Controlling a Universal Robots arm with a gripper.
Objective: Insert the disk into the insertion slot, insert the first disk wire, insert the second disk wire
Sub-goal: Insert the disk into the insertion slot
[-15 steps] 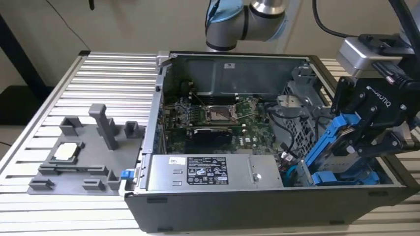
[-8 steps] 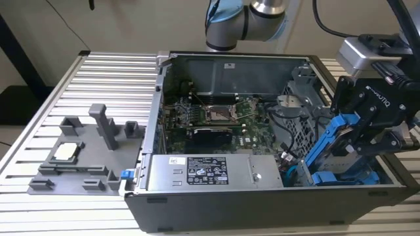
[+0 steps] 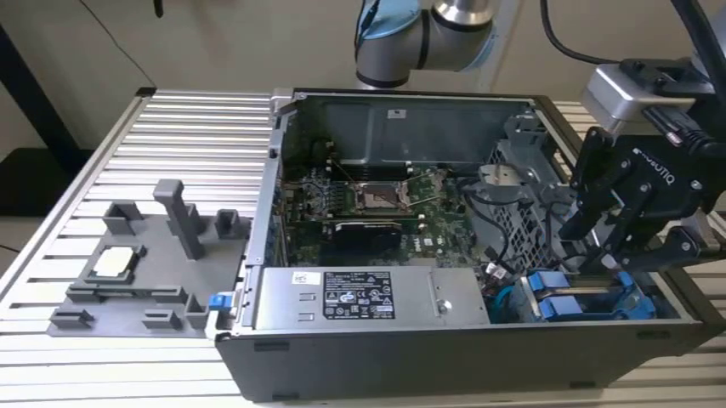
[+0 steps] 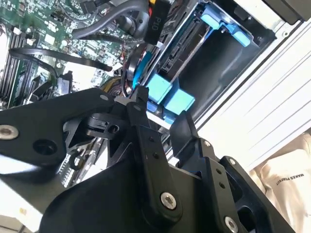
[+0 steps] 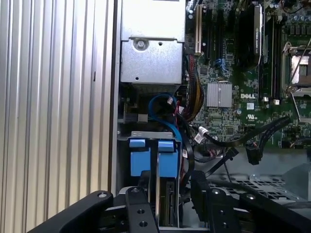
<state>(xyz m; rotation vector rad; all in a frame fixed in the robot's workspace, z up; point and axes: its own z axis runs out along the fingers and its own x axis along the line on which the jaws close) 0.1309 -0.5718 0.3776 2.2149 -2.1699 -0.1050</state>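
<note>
The arm (image 3: 426,38) has silver-grey tubular joints with pale blue end caps. A silver-grey box (image 3: 638,89) is mounted at the wrist, with thick black cables (image 3: 549,30) nearby. The jaws are matte black linked bars with silver screws (image 4: 168,201) and white lettering.

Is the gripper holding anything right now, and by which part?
Apparently nothing: the gripper is open, its fingers apart just over the bright blue plastic bracket of the silver-grey hard drive.

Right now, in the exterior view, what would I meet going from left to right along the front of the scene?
grey parts tray → power-supply box → blue disk bracket
</note>
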